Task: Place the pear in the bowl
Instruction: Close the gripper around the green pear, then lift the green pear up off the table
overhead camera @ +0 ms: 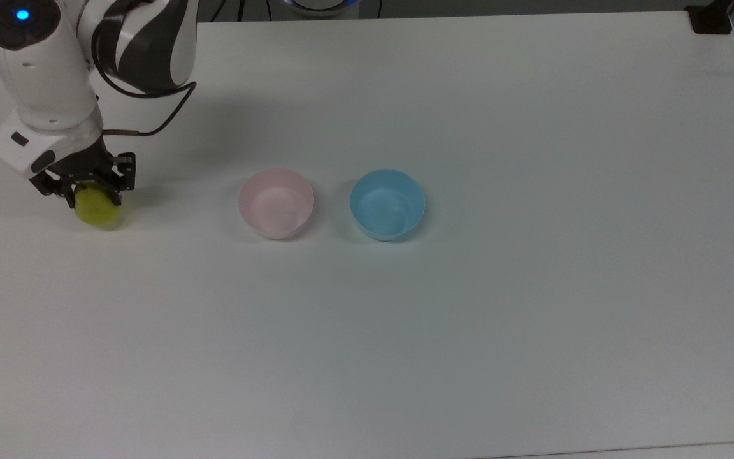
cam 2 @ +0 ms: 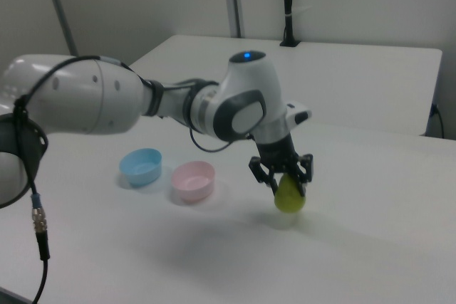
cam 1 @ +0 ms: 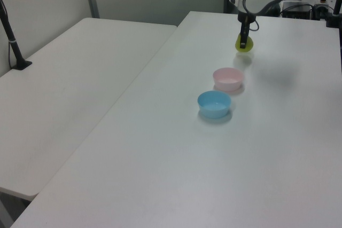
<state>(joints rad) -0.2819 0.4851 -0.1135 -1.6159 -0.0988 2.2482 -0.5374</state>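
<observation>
There is one pear (overhead camera: 97, 208), one pink bowl (overhead camera: 276, 203) and one blue bowl (overhead camera: 387, 204) on the white table (overhead camera: 469, 319). The gripper (overhead camera: 84, 189) has its two fingers clamped on the pear's upper part (the stem is hidden), holding it just off the table at the top view's far left. The pink bowl sits well to the pear's right, the blue bowl just beyond it.

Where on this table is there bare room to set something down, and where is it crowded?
Bare: the wide table stretch below the pink bowl and blue bowl in the top view, the whole area to the top view's right of the blue bowl, and the gap between the pear and the pink bowl. Crowded: the top view's upper left, where the gripper clasps the pear.
</observation>
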